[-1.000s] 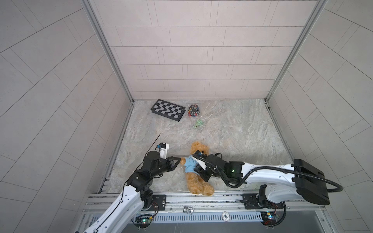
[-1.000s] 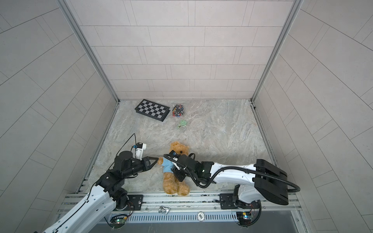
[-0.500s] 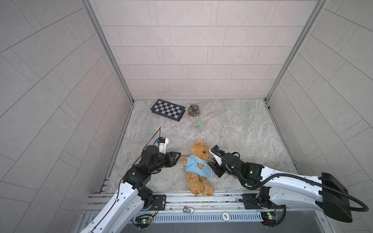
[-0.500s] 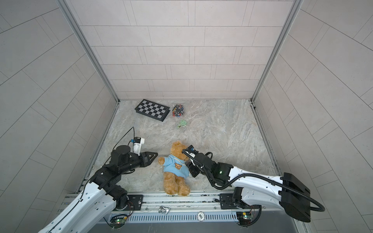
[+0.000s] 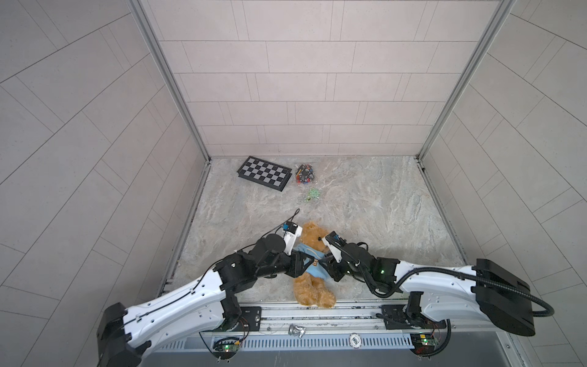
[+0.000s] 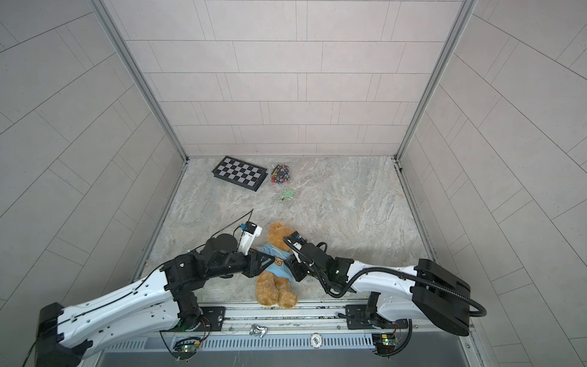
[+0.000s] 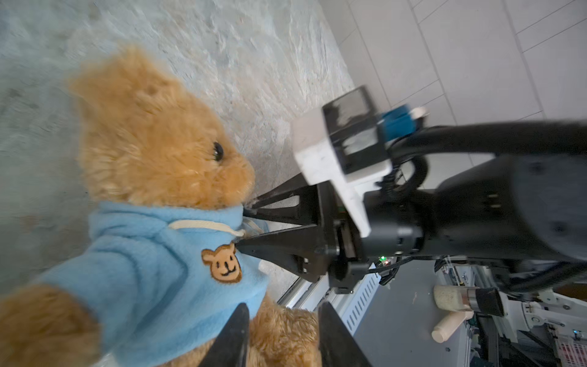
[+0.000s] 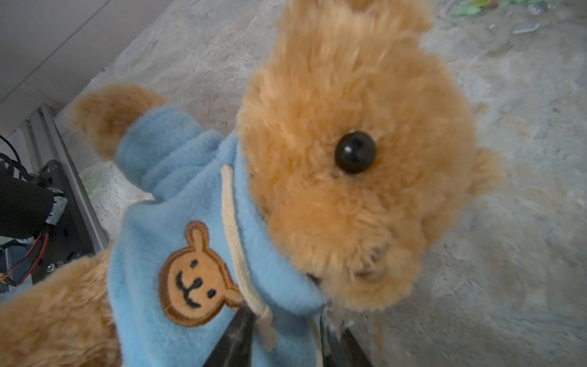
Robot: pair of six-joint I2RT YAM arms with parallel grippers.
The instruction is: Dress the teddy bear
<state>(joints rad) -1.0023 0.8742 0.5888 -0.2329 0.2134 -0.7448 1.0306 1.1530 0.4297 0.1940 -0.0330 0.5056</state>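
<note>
Bear [image 5: 313, 236] lies on its back at the near edge of the surface [image 5: 365, 206], its feet at the front rail and its head pointing away. It sits between the two arms. The blue hoodie [image 5: 317, 270] is already on, with the head through the collar but only the arm on the left out of its sleeve, so dressing is not finished. The step in hand is probably working on the second arm and its sleeve, on the right side.

The left pincer [image 7: 281, 305] is part open and straddles the belly at the hoodie's hem. Fur shows between its jaws and nothing is clamped. The right pincer [image 8: 282, 313] is also part open. Its tips are at the collar under the chin, with the cream cord [image 8: 233, 228] and a fold of fleece between them. The jaws do not look closed on either.

The next move probably calls for a light nip on fleece alone. One side would steady the collar while the other draws the sleeve over the second arm. The fleece is soft and stretchy, so a short pull should do. The cord could snag a fingertip.

No words can be read anywhere. The only marking on the hoodie is a tan bear-face patch [image 8: 197, 276] stitched on the chest. A round sticker [image 5: 353, 339] on the rail has marks too small to read.
</note>
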